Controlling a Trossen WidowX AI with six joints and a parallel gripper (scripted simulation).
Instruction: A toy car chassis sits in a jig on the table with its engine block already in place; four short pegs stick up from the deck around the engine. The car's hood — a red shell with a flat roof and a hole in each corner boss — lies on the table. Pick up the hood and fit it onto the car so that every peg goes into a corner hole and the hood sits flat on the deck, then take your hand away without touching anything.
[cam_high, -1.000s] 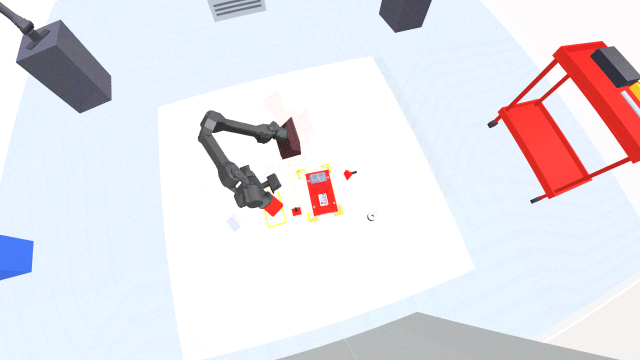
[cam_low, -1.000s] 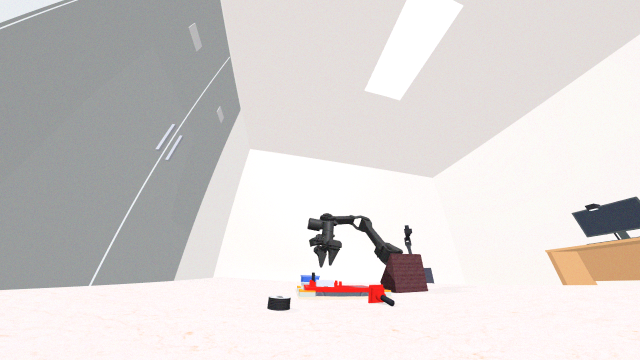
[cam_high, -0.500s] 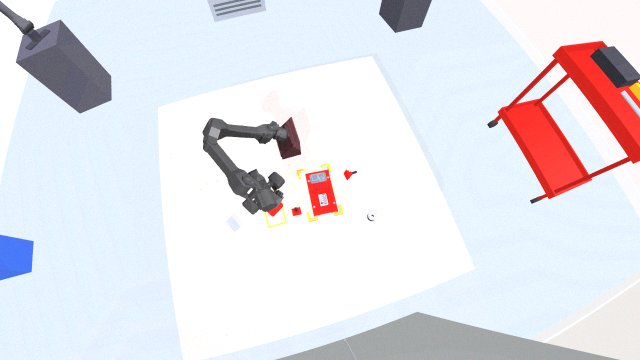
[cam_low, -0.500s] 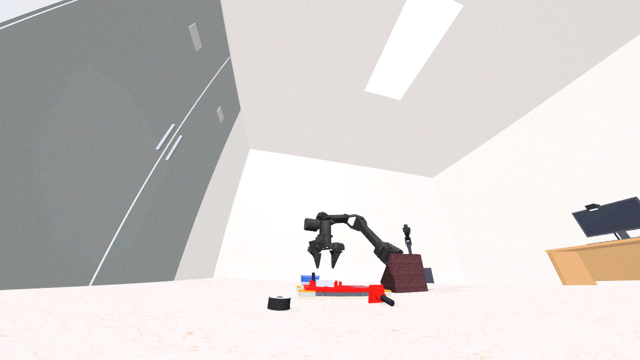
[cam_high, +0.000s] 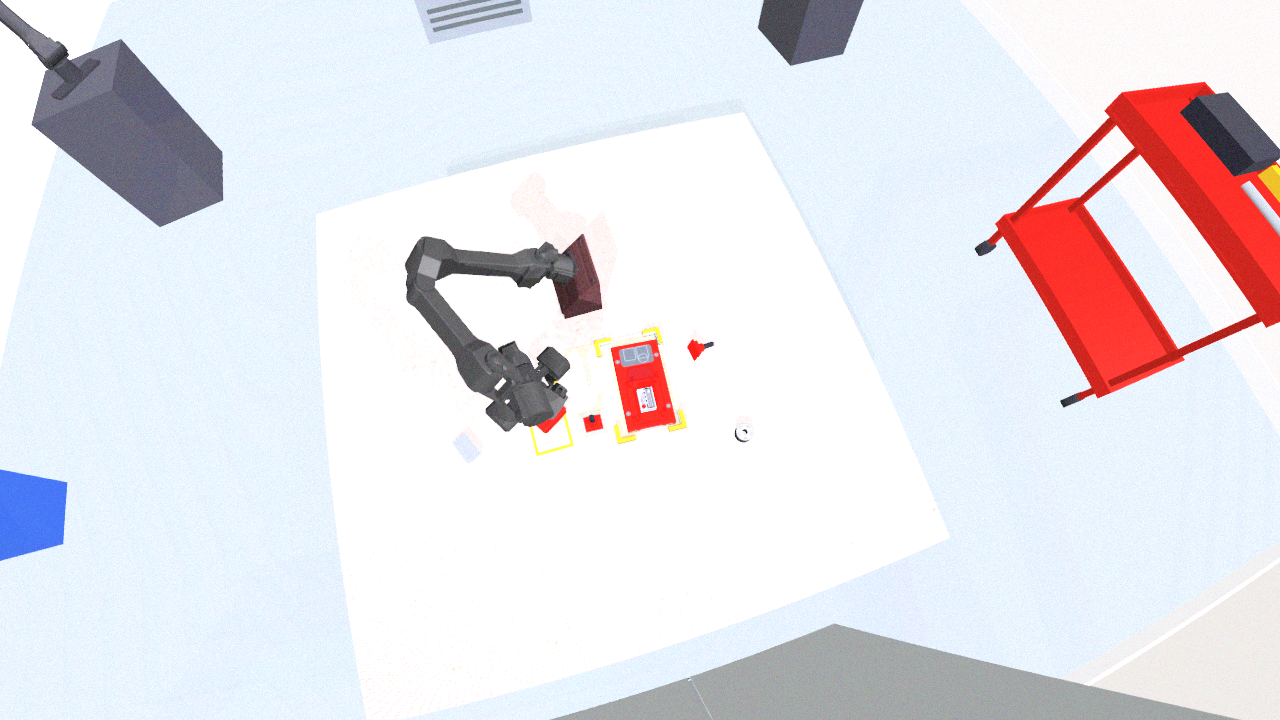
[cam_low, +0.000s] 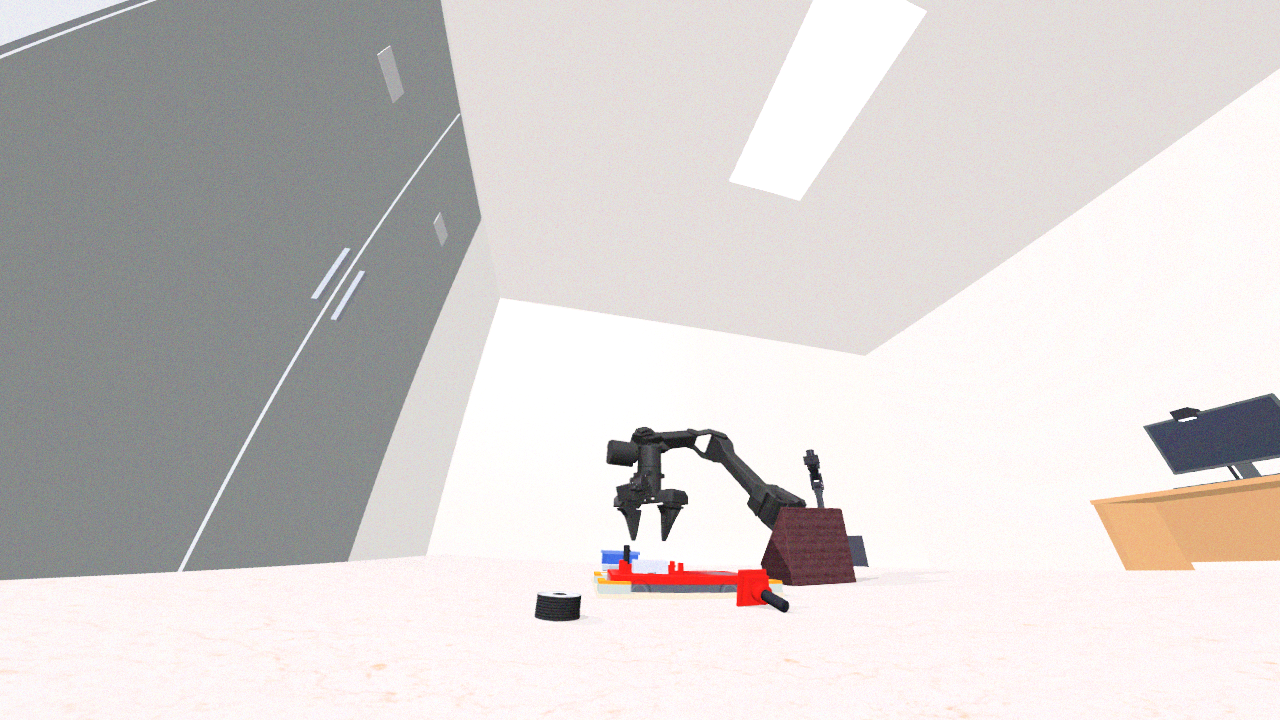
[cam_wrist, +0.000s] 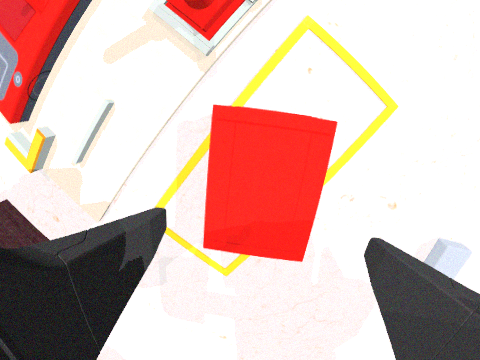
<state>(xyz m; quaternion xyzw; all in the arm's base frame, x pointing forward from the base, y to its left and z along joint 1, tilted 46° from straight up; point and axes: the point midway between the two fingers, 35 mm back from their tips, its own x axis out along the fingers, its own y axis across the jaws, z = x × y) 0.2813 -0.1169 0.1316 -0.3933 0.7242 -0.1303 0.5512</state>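
Note:
The red hood (cam_high: 554, 420) (cam_wrist: 270, 185) lies with its flat roof up, turned askew across the yellow outlined rectangle (cam_high: 554, 451) (cam_wrist: 365, 65). My gripper (cam_low: 648, 539) (cam_wrist: 269, 234) is open and empty, pointing down above the hood, with a fingertip on either side of it in the wrist view. The arm hides part of the hood in the top view. The red chassis (cam_high: 637, 417) (cam_low: 698, 578) (cam_wrist: 45, 40) sits between the jig's yellow corners (cam_high: 625, 437) (cam_wrist: 35, 152). A grey plate (cam_high: 636, 355) and a white patterned patch (cam_high: 646, 399) show on it; I cannot surely tell the engine or pegs.
A red part with a black post (cam_high: 592, 423) (cam_low: 625, 557) stands between rectangle and jig. A grey-blue block (cam_high: 466, 445) (cam_wrist: 446, 257) lies left. Beyond the chassis are a red part with a black rod (cam_high: 695, 349) (cam_low: 751, 588) and a black wheel (cam_low: 557, 608). The brown arm base (cam_high: 583, 302) (cam_low: 814, 546) stands behind.

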